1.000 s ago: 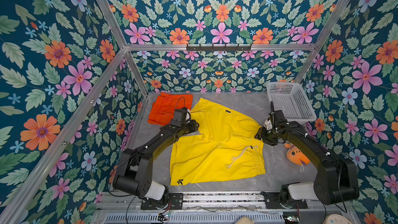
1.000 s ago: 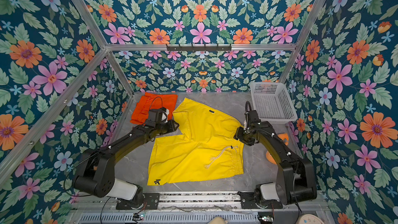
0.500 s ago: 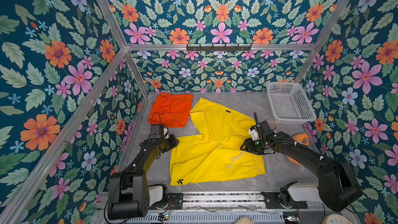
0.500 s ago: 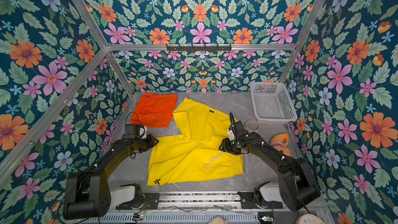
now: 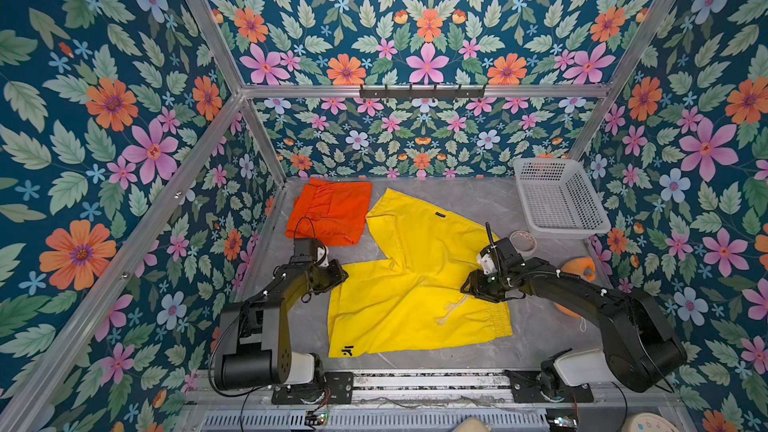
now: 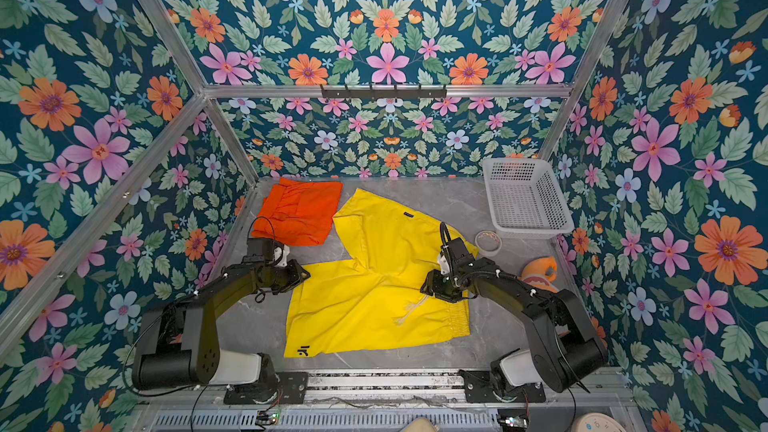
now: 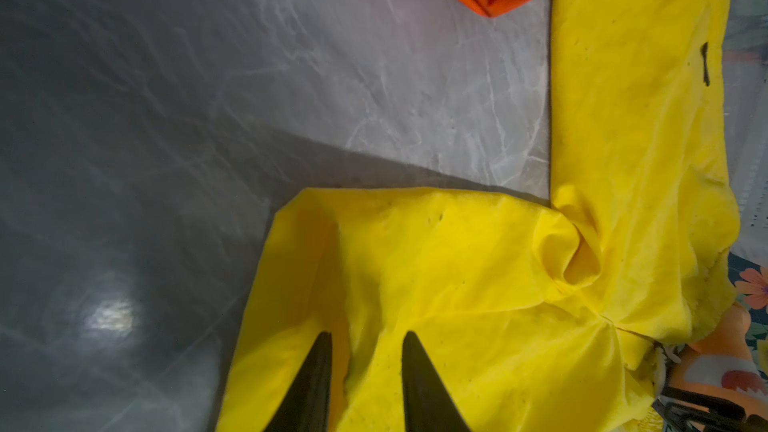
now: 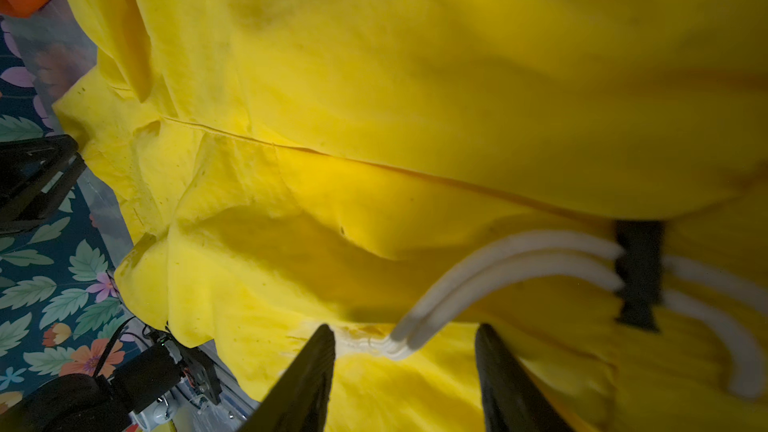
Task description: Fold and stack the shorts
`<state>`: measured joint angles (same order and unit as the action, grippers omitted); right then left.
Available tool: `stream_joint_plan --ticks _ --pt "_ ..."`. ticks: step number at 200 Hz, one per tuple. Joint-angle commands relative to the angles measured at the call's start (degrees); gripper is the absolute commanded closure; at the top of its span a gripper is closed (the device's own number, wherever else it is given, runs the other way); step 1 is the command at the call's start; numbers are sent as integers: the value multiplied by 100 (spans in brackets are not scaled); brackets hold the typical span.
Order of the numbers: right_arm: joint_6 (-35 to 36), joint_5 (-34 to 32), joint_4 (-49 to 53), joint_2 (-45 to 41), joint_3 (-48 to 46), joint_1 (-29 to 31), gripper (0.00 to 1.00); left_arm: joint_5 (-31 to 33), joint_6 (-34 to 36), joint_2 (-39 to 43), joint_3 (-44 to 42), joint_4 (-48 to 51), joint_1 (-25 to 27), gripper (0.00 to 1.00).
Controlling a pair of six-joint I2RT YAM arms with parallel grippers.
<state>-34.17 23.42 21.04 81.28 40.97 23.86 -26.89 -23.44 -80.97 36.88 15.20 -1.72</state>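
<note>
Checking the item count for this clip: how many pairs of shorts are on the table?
2. The orange shorts lie folded at the far left; the yellow shorts lie spread open in the middle, nearer the camera. No third pair shows, and none looks hidden.

floral walls (image 5: 104, 97), grey marbled tabletop (image 5: 478, 203), aluminium frame (image 5: 291, 91)

the yellow shorts (image 7: 457, 263) under the left claw (image 7: 368, 336) are thin matt cloth, finely creased. their drawstring (image 8: 498, 268) by the right claw (image 8: 403, 328) is soft cord. beyond the left claw, the marbled surface (image 7: 374, 76) is smooth with a dull sheen.
</note>
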Motion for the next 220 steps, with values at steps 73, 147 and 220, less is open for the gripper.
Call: stream_joint_plan --ticks 73,147,220 --pt "-358 -348 51 321 -53 -218 45 -323 193 83 372 327 -12 100" --pt "-296 -487 218 671 -295 -551 44 -826 401 -336 1896 702 -523 100" --pt "-252 -65 -33 402 -99 -540 41 -1179 236 -2050 2526 5 -715 95"
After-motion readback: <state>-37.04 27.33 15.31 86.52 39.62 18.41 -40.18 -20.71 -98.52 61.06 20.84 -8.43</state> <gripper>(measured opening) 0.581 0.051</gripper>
